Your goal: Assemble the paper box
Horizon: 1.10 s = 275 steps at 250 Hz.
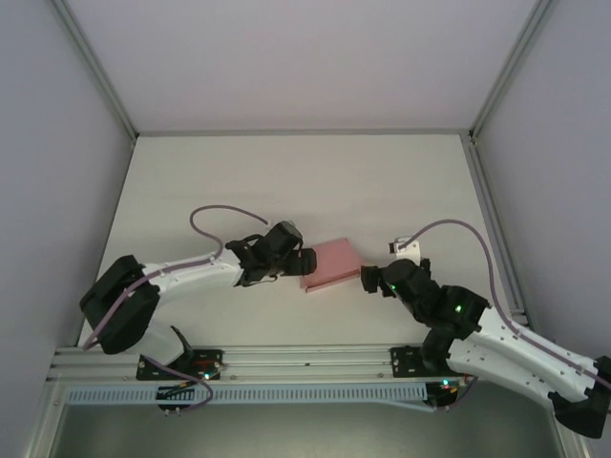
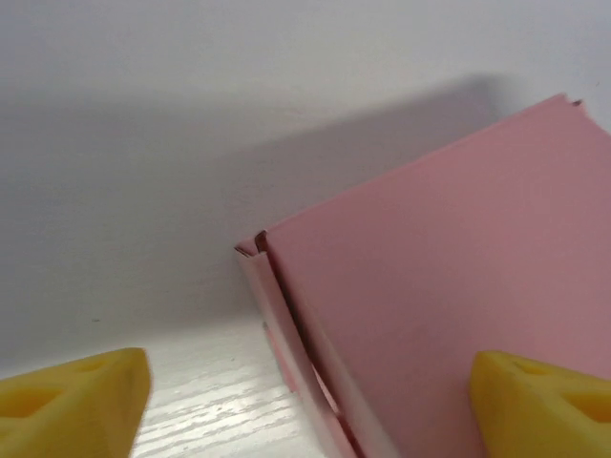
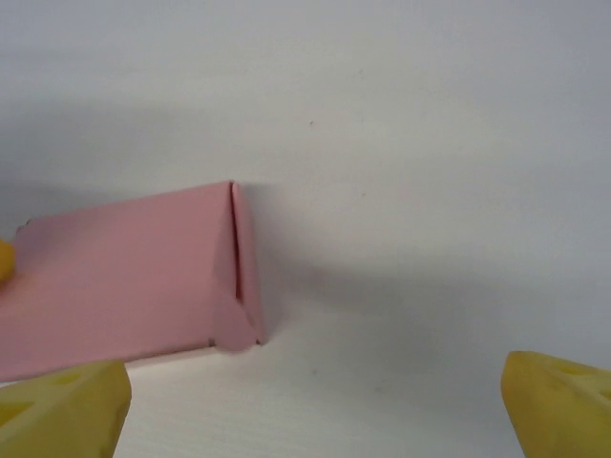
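Paper box [image 1: 329,264], pink thin card, one item.

Left fingers [image 2: 76,401]: standing wide apart, released, grasping nothing. A corner of the box is sitting in the gap between them. One tip is resting clear of the card over bare counter. The other is lying against or just in front of the top face; which of the two cannot be told.

Right fingers [image 3: 554,396]: likewise spread and released, grasping nothing. The box's end is lying off toward one tip, and the other tip is hanging over bare counter, well apart from the card.

Location: box is lying flat on the counter [image 1: 286,181], mid-surface, between the two arms, folded into a shallow closed rectangle.

Condition: side seam at the corner facing the left fingers is gaping slightly. The end flap facing the right fingers is sitting folded down along a diagonal crease.

Step, as judged: late, with forming looking done and closure being finished.

Next move, as judged: calling for a light squeeze on the gaping side, with the opposite end being braced against sliding and force kept gentle, since thin card is likely to buckle.
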Motion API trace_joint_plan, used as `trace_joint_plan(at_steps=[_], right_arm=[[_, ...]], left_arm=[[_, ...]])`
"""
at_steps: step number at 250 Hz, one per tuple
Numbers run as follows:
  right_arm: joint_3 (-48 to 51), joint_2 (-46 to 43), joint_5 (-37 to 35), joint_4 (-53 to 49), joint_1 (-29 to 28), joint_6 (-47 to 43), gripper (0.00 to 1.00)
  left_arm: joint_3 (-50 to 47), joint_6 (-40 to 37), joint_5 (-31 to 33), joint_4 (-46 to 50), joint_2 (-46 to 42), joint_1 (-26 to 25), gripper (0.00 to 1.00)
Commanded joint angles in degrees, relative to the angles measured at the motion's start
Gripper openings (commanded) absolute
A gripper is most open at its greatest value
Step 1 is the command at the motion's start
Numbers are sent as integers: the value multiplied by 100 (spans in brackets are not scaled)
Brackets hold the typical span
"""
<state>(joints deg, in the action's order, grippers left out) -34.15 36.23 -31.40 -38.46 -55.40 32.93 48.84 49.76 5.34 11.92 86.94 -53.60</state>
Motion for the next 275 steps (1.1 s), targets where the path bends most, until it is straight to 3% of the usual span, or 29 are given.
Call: trace_joint_plan(at_steps=[1, 42, 67, 87, 104, 142, 216, 275], right_arm=[[-478, 285, -537, -349, 176, -325, 100], [-499, 719, 1002, 310, 1276, -578, 100], [-258, 922, 2199, 902, 1996, -492, 100], [-100, 1084, 2615, 1254, 2342, -462, 100], [-40, 1211, 2769, 1450, 2508, -489, 100], [43, 1651, 3374, 1754, 2752, -437, 100], [-103, 2617, 4860, 2032, 3082, -498, 100], [22, 3347, 5988, 2811, 3348, -434, 100]], left_arm=[[-141, 6, -387, -479, 239, 82, 75], [-320, 53, -527, -663, 306, 213, 74], [-507, 66, -615, -830, 348, 346, 66], [-696, 52, -804, -1149, 335, 452, 59], [-886, 47, -1116, -1598, 358, 539, 55], [-1038, 8, -1591, -2060, 491, 748, 22], [-1608, 203, -2225, -3076, 266, 1064, 0], [-2238, 524, -2555, -4540, -80, 1287, 0]])
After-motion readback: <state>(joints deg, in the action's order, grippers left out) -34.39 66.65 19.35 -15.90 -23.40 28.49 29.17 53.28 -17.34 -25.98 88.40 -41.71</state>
